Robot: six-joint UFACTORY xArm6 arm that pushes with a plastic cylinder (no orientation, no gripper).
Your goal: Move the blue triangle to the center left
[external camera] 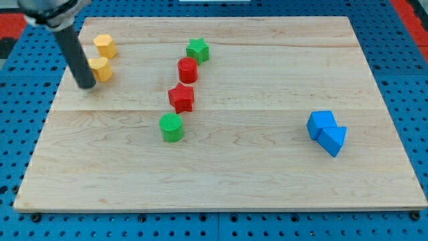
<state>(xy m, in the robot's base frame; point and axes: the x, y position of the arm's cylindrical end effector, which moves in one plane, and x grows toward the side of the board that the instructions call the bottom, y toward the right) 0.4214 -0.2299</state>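
Note:
The blue triangle (334, 140) lies at the view's right, just below the middle, touching a blue cube (321, 123) on its upper left. My tip (86, 85) is at the view's upper left, far from both blue blocks. It stands right next to the lower yellow block (100, 68); I cannot tell if it touches it.
A second yellow block (105, 45) sits above the first. A green star (197, 49), a red cylinder (188, 69), a red star (181, 98) and a green cylinder (172, 126) form a slanted line in the middle. The wooden board (221, 187) rests on a blue perforated table.

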